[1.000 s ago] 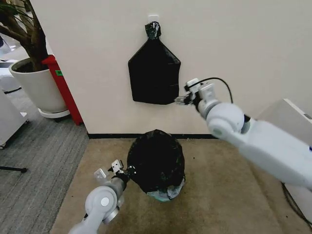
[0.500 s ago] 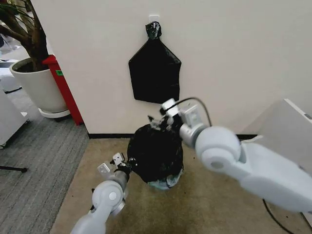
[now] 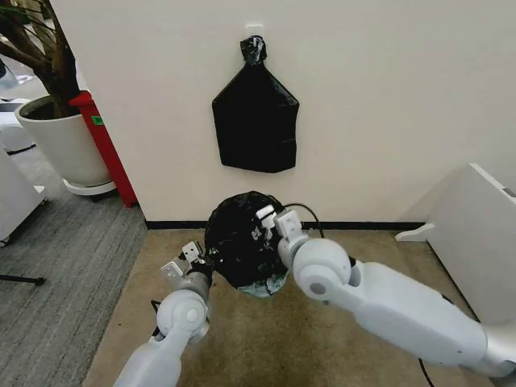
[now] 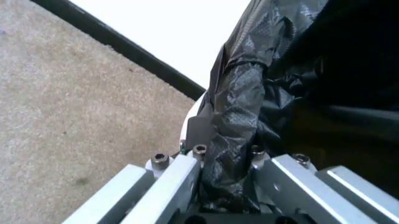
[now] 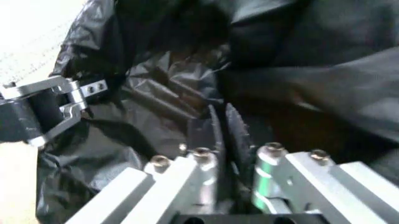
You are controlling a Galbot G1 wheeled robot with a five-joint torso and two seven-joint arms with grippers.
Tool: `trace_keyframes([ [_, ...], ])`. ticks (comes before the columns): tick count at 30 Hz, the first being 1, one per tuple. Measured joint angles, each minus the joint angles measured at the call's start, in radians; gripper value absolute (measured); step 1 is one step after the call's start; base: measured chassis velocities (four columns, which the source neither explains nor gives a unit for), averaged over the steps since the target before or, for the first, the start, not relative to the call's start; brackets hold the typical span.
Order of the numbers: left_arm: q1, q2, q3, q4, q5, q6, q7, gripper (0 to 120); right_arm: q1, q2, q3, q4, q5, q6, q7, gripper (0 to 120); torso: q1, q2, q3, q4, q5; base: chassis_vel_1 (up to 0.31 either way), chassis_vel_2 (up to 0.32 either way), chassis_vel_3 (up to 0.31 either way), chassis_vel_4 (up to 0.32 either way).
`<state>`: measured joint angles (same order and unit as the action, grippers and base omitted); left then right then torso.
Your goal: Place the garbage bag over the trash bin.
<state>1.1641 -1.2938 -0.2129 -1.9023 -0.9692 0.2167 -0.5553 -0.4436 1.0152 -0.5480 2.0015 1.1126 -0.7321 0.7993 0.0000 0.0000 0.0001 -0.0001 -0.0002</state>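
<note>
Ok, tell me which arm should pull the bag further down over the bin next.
Probably the right. The left gripper is shut on the garbage bag low at its side, while the right gripper sits higher with bag plastic between its fingers.

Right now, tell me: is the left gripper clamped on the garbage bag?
Yes. In the left wrist view the left gripper has a twisted fold of the garbage bag pinched between its fingers.

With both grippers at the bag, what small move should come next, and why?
Probably draw the bag's edge down on both sides. The garbage bag sits bunched high over the trash bin, the left gripper pinches a fold, and the right gripper is shut at the plastic.
</note>
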Motion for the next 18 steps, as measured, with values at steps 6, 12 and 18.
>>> trace_keyframes([
  [6,0.001,-0.007,0.028,-0.002,0.043,0.000,-0.001,0,0.039,0.067,-0.037,-0.083,-0.001,0.000,0.032,0,0.000,0.000,0.000,0.0003,0.0000,0.000,0.000,0.000,0.000],
  [12,0.013,-0.009,0.040,-0.006,0.078,0.000,0.010,0,0.089,0.114,-0.063,-0.179,0.006,0.000,0.047,0,0.000,0.000,0.000,0.0002,0.0002,0.000,0.000,0.000,0.000],
  [18,0.031,0.000,0.037,-0.015,0.134,-0.004,0.029,0,0.108,0.153,-0.085,-0.279,0.011,0.000,0.063,0,0.000,0.000,0.000,0.0003,0.0000,0.000,0.000,0.000,0.000],
])
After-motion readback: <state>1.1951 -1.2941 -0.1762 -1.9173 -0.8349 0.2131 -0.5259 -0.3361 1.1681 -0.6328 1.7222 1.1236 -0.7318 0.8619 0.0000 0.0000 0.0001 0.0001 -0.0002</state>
